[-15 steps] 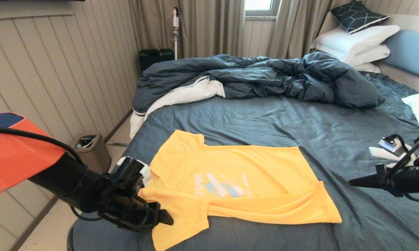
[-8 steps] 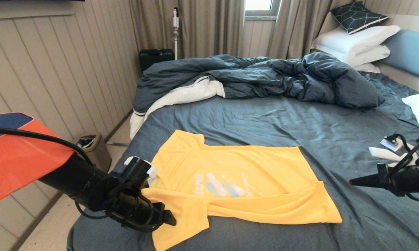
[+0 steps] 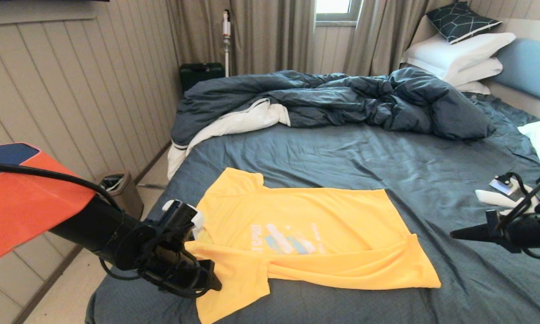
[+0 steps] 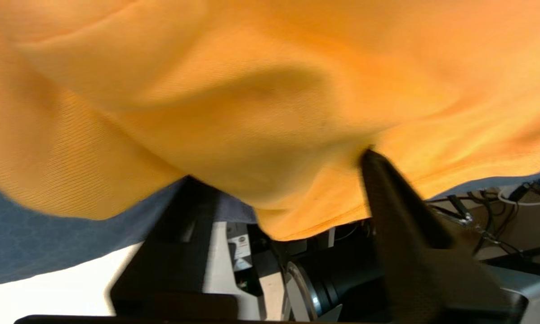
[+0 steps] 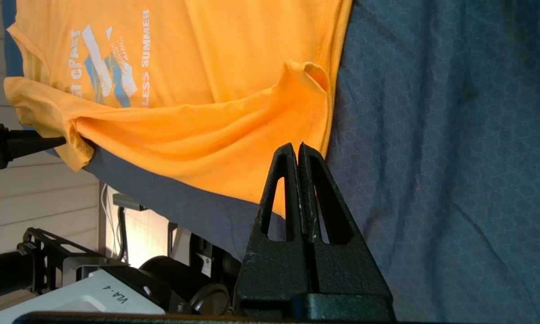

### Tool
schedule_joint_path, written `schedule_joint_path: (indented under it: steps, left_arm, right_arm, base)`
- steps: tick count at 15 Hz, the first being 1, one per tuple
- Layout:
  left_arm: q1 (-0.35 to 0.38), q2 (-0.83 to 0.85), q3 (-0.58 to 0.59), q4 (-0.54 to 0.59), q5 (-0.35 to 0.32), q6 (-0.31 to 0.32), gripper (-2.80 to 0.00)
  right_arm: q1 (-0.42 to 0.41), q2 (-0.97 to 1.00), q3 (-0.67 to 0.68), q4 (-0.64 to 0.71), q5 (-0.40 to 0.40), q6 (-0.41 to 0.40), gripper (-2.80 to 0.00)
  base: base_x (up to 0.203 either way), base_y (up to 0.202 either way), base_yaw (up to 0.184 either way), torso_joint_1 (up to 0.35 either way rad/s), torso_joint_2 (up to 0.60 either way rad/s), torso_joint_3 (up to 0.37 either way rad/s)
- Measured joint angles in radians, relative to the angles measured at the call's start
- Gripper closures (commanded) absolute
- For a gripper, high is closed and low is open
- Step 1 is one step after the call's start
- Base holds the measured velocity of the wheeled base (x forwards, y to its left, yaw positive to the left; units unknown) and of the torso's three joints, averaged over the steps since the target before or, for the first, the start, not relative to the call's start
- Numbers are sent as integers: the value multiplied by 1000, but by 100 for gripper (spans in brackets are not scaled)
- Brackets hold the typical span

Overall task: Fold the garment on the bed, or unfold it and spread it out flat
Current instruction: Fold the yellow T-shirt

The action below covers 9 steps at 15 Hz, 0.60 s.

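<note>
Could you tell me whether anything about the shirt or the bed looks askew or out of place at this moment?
Yes. The yellow T-shirt is not flat: its near long edge is folded over in a bunched ridge, and a sleeve hangs at the bed edge by the left gripper. The dark-blue duvet lies rumpled farther back.

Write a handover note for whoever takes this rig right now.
Left end effector: at the shirt's near sleeve by the bed's near-left corner, fabric lying between its fingers; a firm grip cannot be confirmed.
Right end effector: shut, empty, hanging over the sheet just off the hem.
Shirt: chest print up, near long side folded over in a band, far sleeve spread.
Done: at most that one fold.
Left: finish folding, or pull the band back out and flatten.
</note>
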Motion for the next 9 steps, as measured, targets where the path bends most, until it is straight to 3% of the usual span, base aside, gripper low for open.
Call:
schedule_joint_path:
  steps: [9]
  left_arm:
    - [-39, -83, 6, 78, -11, -44, 0]
  right_arm:
    - [7, 6, 9, 1, -6, -3, 0]
  base:
    - [0, 0, 0, 0, 0, 0]
